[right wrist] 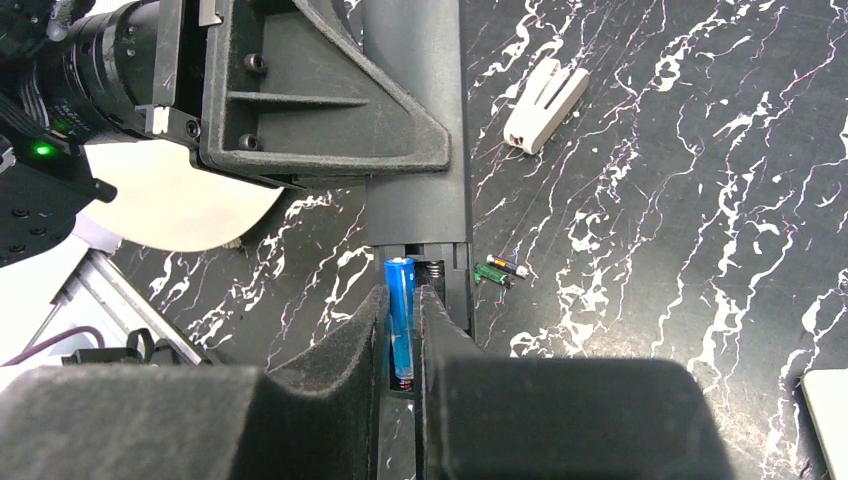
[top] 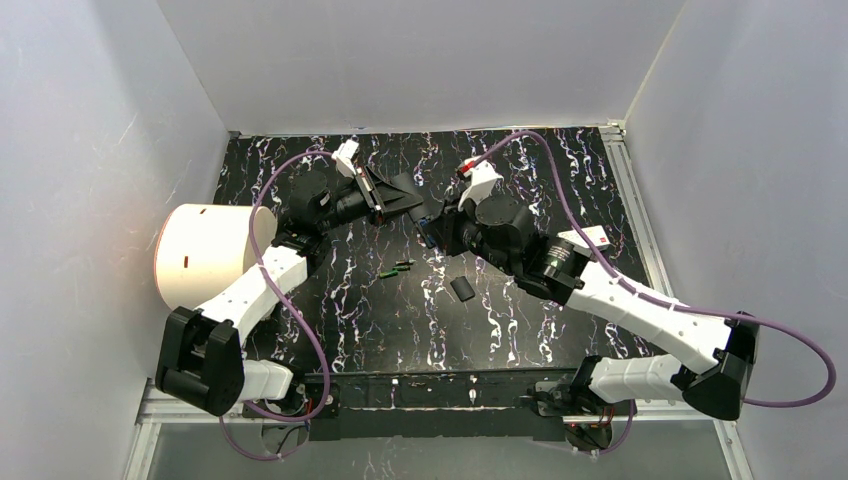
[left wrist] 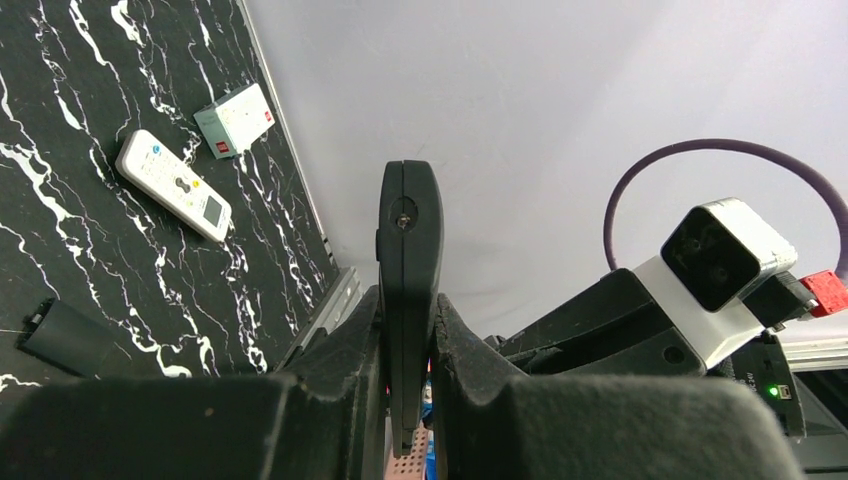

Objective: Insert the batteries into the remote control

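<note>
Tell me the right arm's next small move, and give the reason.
Probably ease the blue cylindrical battery down and forward into the open bay of the black plastic remote control. The right gripper is shut on that battery, whose tip sits at the bay's mouth, and the left gripper clamps the remote steady.

Table (top: 380,330): black, white marble veining. Held remote (left wrist: 408,260): black. Batteries: blue battery (right wrist: 401,310), green battery (right wrist: 492,279), and black battery (right wrist: 507,266) with a pale end. Second remote (left wrist: 172,185): white, coloured buttons. Small box (left wrist: 235,118): white, red patches. Cable (left wrist: 720,145): purple. Round tub (top: 205,255): cream-white. Cover piece (top: 462,289): black. Arm links (top: 640,300): white, with black joints.
</note>
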`<state>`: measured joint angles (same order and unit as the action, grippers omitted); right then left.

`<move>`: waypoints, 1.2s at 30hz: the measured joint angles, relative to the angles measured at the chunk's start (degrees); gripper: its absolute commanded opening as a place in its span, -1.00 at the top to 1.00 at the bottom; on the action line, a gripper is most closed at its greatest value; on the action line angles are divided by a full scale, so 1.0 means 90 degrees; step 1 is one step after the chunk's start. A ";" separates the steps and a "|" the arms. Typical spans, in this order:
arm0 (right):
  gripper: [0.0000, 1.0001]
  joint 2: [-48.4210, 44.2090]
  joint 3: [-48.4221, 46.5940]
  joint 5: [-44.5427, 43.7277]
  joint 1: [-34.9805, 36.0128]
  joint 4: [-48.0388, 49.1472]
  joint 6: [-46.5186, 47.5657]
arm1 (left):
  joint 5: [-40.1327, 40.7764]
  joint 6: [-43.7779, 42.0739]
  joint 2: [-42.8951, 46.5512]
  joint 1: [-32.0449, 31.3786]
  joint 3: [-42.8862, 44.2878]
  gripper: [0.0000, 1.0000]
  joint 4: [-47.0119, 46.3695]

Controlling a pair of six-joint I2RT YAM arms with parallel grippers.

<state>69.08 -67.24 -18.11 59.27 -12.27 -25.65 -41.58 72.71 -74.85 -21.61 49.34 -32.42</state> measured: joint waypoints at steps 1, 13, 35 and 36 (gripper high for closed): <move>0.77 -0.0024 0.0036 0.0012 0.0000 0.0044 0.0005 | 0.0022 0.0022 0.0007 0.0000 0.0000 1.00 0.0000; 0.97 -0.0393 0.0510 0.0248 -0.0007 0.0408 0.0415 | 0.0124 0.0211 0.0056 -0.0073 0.0000 1.00 0.0090; 0.97 -0.0474 0.1234 0.0318 -0.0041 0.1234 0.0027 | 0.0216 -0.0342 0.0172 -0.0058 0.0002 1.00 0.0430; 0.97 -0.0469 0.1258 0.0316 -0.0044 0.1294 0.0010 | 0.0211 -0.0362 0.0175 -0.0051 0.0002 1.00 0.0413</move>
<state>64.86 -55.92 -15.27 58.87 -0.62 -25.56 -39.68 69.45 -73.28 -22.06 49.36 -28.71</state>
